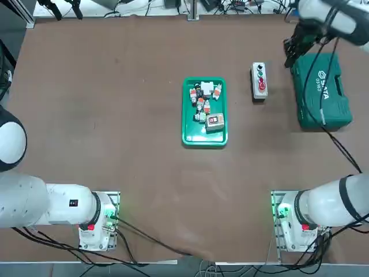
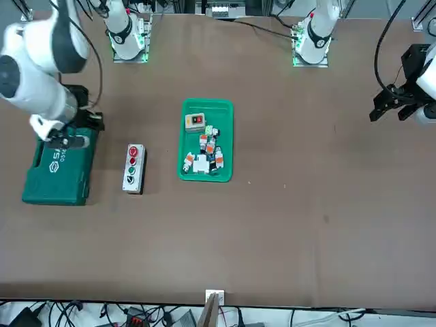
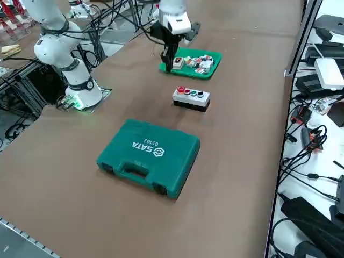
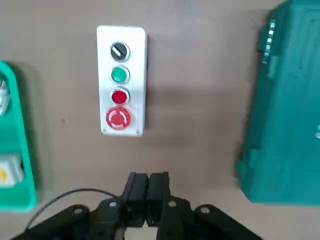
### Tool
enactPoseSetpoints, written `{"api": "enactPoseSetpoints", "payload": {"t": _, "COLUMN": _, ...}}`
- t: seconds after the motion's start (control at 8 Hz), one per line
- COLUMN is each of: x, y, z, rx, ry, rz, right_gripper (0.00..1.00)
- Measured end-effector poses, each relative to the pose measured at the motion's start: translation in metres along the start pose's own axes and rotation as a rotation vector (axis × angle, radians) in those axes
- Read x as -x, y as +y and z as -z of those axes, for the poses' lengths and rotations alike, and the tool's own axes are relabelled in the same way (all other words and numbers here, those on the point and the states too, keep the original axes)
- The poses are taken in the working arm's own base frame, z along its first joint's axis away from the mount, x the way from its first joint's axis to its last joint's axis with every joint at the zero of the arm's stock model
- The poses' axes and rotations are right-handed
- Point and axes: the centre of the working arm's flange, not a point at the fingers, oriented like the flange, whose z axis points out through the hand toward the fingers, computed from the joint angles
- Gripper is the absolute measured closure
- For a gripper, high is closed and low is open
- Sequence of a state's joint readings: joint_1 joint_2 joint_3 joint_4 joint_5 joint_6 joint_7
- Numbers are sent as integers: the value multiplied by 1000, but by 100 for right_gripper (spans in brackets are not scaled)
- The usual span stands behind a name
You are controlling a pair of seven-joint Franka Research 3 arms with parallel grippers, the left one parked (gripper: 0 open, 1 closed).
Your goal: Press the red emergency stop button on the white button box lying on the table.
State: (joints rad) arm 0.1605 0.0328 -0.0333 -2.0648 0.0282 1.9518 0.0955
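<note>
The white button box (image 4: 121, 81) lies flat on the tabletop (image 1: 115, 115), between the green tray of small parts (image 1: 204, 111) and the green toolcase (image 1: 320, 90), so its buttons face straight up for a press from above. The red emergency stop button (image 4: 118, 118) sits at one end of the row (a smaller red one lies beside it). The right claw (image 4: 148, 196) hangs above bare tabletop between box and toolcase, clenched with fingers together, probably to push with a blunt tip.

Bare surface (image 1: 115, 115) rings the white button box (image 1: 259, 81); your right gripper (image 4: 148, 192), fingers together, has an unobstructed path between green toolcase (image 1: 320, 89) and green tray (image 1: 204, 111).
</note>
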Motion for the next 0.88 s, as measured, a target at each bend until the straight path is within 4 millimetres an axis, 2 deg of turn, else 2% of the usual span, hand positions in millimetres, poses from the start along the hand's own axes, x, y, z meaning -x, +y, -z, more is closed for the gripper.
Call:
{"api": "enactPoseSetpoints", "payload": {"t": 0.25, "x": 8, "y": -17, "z": -52, "rx": -3, "ry": 67, "rz": -32, "right_gripper": 98}}
{"api": "enactPoseSetpoints", "payload": {"t": 0.38, "x": 11, "y": -25, "z": -71, "rx": -4, "ry": 87, "rz": -43, "right_gripper": 98}}
{"api": "enactPoseSetpoints", "payload": {"t": 0.88, "x": 0, "y": -39, "z": -107, "rx": -6, "ry": 122, "rz": -71, "right_gripper": 98}}
